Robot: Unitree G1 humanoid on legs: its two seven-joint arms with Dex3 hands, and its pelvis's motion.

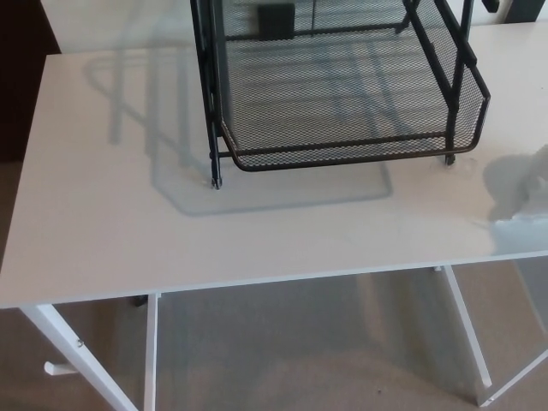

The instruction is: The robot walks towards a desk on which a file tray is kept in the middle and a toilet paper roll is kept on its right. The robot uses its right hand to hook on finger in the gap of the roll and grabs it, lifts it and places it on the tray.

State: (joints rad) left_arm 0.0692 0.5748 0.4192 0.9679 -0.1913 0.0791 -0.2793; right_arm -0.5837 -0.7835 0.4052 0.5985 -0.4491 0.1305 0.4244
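Observation:
A black wire-mesh file tray [342,157] stands on the white desk [111,214], at the back and right of centre, with its bottom shelf holding nothing. No toilet paper roll shows in the head view; the desk's right side is cut off by the picture edge. Neither of my hands is in view. A grey shadow [514,184] lies on the desk at the far right, just right of the tray's front corner.
The desk's front edge [257,281] runs across the lower middle, with white legs [151,351] and grey carpet [300,351] below it. A small dark object [274,17] sits behind the tray mesh at the top.

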